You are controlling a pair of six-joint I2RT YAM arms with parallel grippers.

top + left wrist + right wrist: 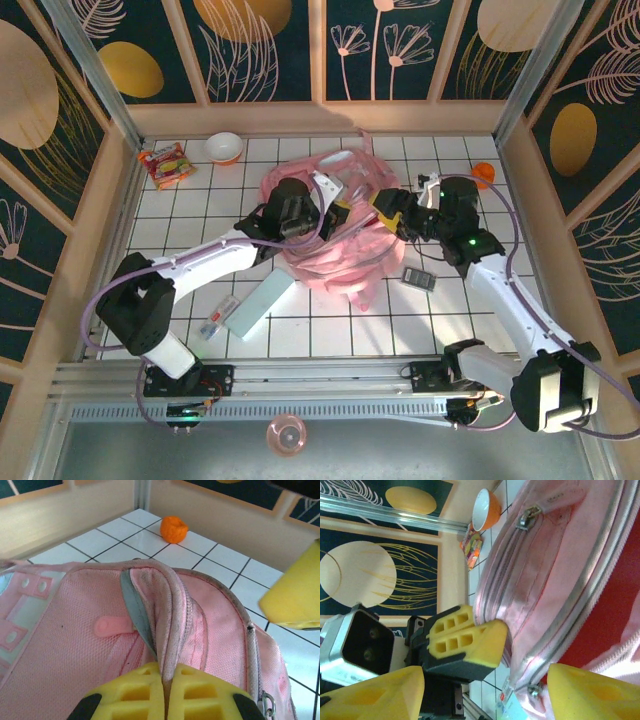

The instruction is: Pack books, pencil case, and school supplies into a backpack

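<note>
Your left tool (pixel 165 692) is pinched shut on the pink backpack's (pixel 75 645) zip rim. Your right tool (pixel 485 690) hangs at the opening, jaws wide and empty. The grey calculator (pixel 418 277) lies on the table (pixel 330 330), base-ward of that tool and beside the right arm. The mint pencil case (pixel 258 306) lies slanted, well left, by the left arm.

White-tiled worktop (pixel 180 215) with dark grid lines. Pink backpack (pixel 335 255) slumped at centre. Snack packet (pixel 165 165) at 10 o'clock, bowl (pixel 224 147) at 11, both near the far edge. Small orange object (pixel 483 175) at 2. Grey calculator (pixel 417 277) at 4, just beside the backpack. Mint pencil case (pixel 259 305) at 7, clear packet (pixel 219 318) just beside it.
</note>
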